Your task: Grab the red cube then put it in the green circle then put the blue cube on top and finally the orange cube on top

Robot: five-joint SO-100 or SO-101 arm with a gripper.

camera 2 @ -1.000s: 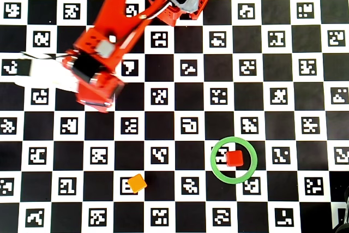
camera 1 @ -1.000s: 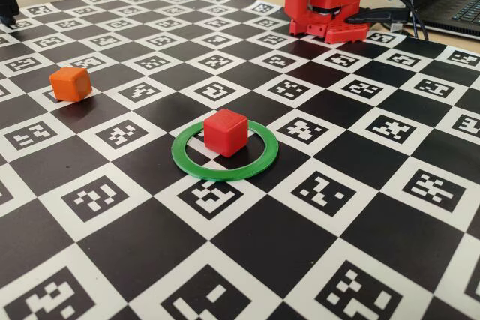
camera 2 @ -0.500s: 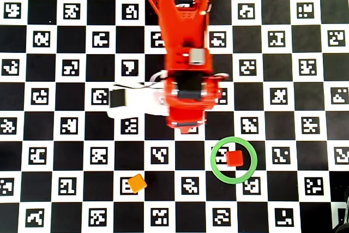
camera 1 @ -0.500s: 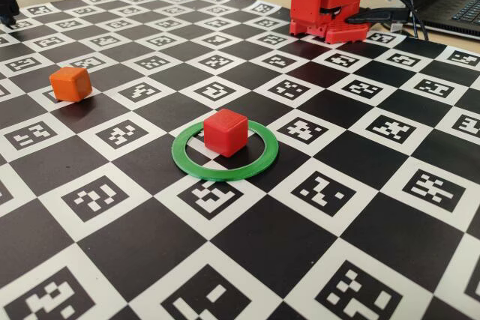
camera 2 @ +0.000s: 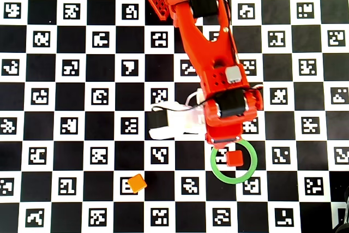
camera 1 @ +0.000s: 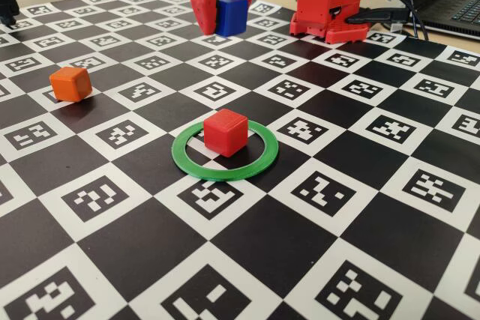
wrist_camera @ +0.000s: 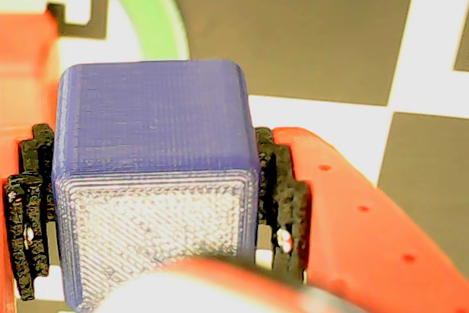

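Blue cube (wrist_camera: 154, 181) held clamped in the gripper (camera 1: 223, 16) above the checkered board (camera 1: 360, 207).

The jaws were found closed on the blue cube, with black pads (wrist_camera: 282, 203) pressed against two opposite faces in the wrist view. In the fixed view the held cube was seen toward the board's far edge, apparently raised clear of the surface, though contact could not be ruled out from that angle. The red cube (camera 1: 225, 132) was recorded inside the green circle (camera 1: 225, 157), resting on the board near the ring's centre. In the overhead view the arm (camera 2: 210, 53) was noted reaching down from the top edge, its end overlapping the ring's upper rim. The orange cube (camera 2: 137, 183) was seen well apart, toward the bottom edge in that view.
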